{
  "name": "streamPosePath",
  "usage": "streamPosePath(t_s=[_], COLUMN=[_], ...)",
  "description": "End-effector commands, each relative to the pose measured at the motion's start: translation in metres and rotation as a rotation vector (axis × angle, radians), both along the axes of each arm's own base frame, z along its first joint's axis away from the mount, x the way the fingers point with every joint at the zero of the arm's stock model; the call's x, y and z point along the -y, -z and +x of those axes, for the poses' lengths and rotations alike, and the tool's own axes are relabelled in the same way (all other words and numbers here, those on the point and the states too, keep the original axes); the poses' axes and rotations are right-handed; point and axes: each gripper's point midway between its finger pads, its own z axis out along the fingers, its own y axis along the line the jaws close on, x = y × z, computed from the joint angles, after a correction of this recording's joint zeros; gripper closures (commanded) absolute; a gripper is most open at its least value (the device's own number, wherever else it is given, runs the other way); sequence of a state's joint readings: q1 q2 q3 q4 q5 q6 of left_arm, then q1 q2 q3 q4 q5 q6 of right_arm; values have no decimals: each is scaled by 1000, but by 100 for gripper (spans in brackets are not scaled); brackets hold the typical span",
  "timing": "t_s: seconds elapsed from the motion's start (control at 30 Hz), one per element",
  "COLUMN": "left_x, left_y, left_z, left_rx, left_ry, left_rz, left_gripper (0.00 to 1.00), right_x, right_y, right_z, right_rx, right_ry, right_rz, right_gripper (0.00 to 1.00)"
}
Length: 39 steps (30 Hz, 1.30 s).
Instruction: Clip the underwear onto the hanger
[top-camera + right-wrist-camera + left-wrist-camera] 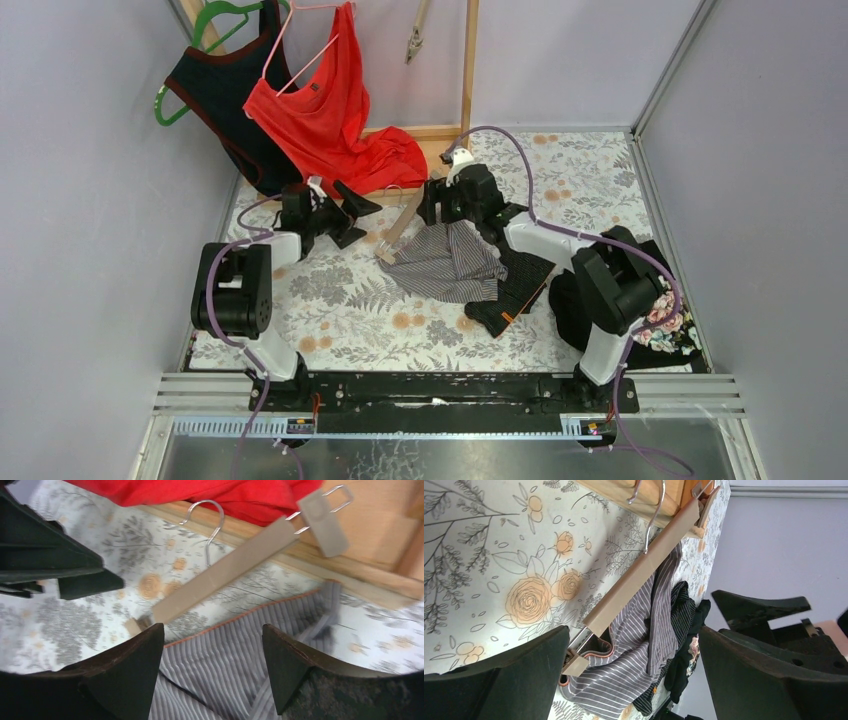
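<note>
Flowery tabletop [330, 300] holds the striped underwear [450, 265] in the middle, the wooden hanger [400, 232] lying by its top edge, and with both the left pincer [352, 215] and right pincer [212, 635] spread and empty, one should likely pinch the waistband [240, 615] and feed it into the free clip [324, 522].

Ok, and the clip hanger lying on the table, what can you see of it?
The clip hanger is a flat, pale, wooden-looking bar with a metal wire hook at its middle and a clip at each end. It lies diagonal on the floral tablecloth, its far clip by the base of the wooden frame, clear of cloth. The orange-edged waistband of the striped underwear runs alongside the bar; whether the near clip bites it cannot be told.
</note>
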State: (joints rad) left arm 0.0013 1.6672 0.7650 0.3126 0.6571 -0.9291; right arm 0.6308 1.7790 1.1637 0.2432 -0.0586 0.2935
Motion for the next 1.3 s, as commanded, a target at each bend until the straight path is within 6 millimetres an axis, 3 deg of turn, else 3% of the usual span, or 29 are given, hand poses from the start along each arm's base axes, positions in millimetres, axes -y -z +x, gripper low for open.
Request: streamPosePath(t_s=[0.0, 0.7, 0.83, 1.27], left_x=[5, 24, 25, 29], left_y=[-7, 20, 23, 38], left_z=[14, 28, 28, 25], left_rx=[37, 27, 27, 9], left_ry=[2, 41, 52, 70], left_rz=[20, 63, 62, 43], left_gripper=[0, 0, 0, 2], right_x=[-35, -61, -64, -74], right_y=[-20, 49, 54, 44], right_z=[3, 23, 26, 32], right_rx=[-69, -205, -199, -141], right_ry=[-82, -15, -18, -65], right_rz=[304, 585, 619, 769], right_gripper=[22, 27, 30, 57])
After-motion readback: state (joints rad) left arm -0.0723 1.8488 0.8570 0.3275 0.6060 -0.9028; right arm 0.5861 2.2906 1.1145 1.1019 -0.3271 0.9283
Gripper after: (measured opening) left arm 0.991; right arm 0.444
